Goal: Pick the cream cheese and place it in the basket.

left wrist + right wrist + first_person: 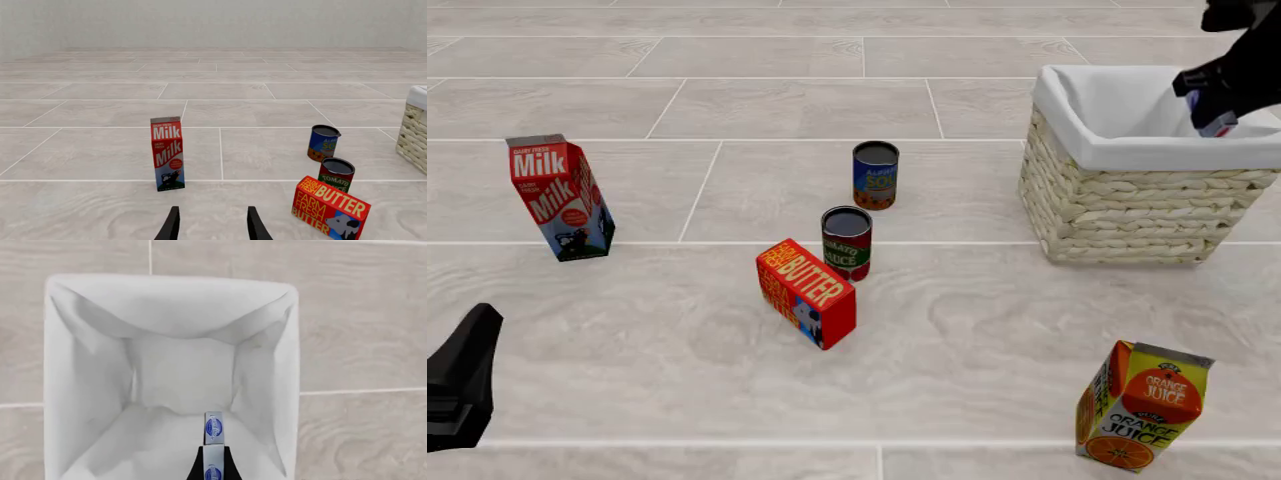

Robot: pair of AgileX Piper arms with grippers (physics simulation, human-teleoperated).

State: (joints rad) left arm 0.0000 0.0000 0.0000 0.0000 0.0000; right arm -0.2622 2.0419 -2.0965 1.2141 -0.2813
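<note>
Cream cheese [213, 426] in the right wrist view: seen edge-on, pale blue and white, pinched between the two dark fingers of the right gripper [213, 462], jaws narrow and closed on it. It hangs over the open mouth of the basket [67, 365], white lining all around below it, not touching the cloth as far as I can tell.

Front view: basket [1128, 215] sits far right on the tiled surface. Right gripper [1217, 100] is above its right rear corner, and a bit of the packet [1216, 124] shows just under the dark fingers, above the rim. Milk carton [559, 197] stands upright far left. Blue can [876, 175] and tomato can [846, 243] stand near the centre, the tomato can nearer the camera, with the butter box [806, 292] just in front of it, tilted on an edge. Orange juice carton [1144, 406] stands near right. Left gripper [459, 380] is at the lower left edge, well apart from everything; jaw state not readable here.

Left wrist view: left gripper [212, 225] has both fingertips visible with a wide gap, holding nothing. Milk carton [167, 153] is ahead of it, butter box [330, 207], tomato can [336, 174] and blue can [323, 142] off to one side, basket [415, 130] edge at the frame border.
</note>
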